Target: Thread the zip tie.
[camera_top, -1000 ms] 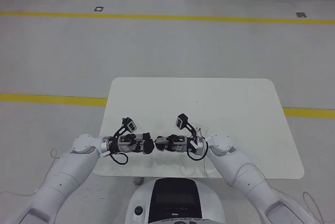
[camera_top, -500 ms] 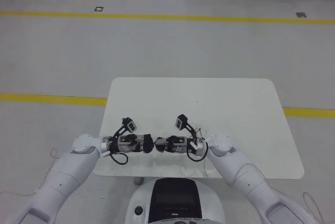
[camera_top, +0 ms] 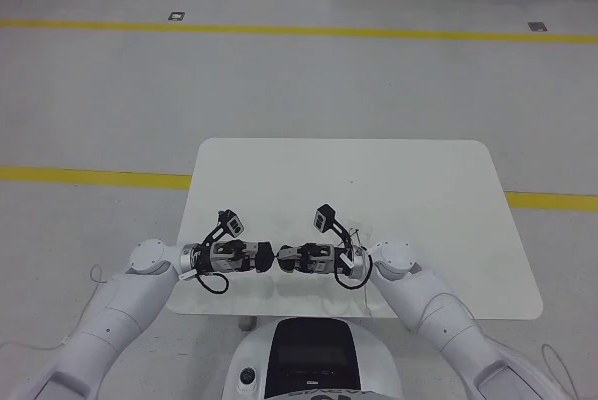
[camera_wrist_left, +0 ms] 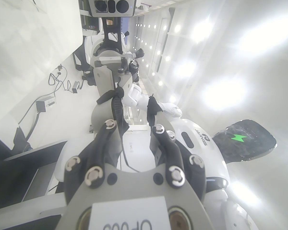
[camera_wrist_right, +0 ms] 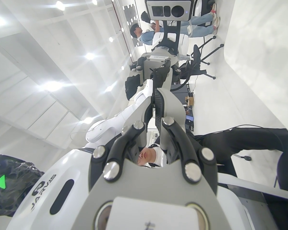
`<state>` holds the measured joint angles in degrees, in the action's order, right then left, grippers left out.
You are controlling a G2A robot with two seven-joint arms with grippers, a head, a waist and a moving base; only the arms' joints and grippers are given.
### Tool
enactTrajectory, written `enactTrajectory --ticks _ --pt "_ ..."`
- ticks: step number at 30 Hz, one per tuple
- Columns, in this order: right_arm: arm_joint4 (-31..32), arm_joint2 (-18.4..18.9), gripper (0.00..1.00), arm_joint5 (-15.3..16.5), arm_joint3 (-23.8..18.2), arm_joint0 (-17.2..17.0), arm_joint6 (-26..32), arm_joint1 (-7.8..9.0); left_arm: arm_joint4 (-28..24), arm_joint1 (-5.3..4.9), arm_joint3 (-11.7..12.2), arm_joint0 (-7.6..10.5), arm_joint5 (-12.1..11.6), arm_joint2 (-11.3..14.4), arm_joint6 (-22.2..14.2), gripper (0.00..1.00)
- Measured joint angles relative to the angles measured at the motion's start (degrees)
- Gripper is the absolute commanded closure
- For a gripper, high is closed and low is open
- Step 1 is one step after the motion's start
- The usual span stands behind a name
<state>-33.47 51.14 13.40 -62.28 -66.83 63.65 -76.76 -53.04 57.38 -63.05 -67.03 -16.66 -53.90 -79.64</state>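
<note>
At lower centre, the partly open left gripper [camera_top: 270,258] meets the narrowly pinched right gripper [camera_top: 281,257], its contents unclear. The thin black plastic zip tie [camera_wrist_left: 124,154] looks not yet threaded.

White glossy arms [camera_top: 119,310], grey left pincer [camera_wrist_left: 133,103] (silver screws), black cables [camera_top: 215,284]

Left hand [camera_wrist_left: 134,107] fingers apart; right hand [camera_wrist_left: 116,93] close opposite, facing it.

Both arms bend inward in front of the body, wrists turned toward each other; left gripper [camera_top: 263,258] and right gripper [camera_top: 284,257] are almost tip to tip; left jaws stand apart; right jaws are pressed together.
</note>
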Motion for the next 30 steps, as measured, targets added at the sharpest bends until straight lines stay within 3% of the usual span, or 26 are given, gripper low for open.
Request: enactTrajectory --ticks 30 --pt "-0.8 0.0 1.00 0.8 -0.3 0.0 0.6 0.02 0.0 0.00 0.0 0.00 0.0 0.0 0.0 0.85"
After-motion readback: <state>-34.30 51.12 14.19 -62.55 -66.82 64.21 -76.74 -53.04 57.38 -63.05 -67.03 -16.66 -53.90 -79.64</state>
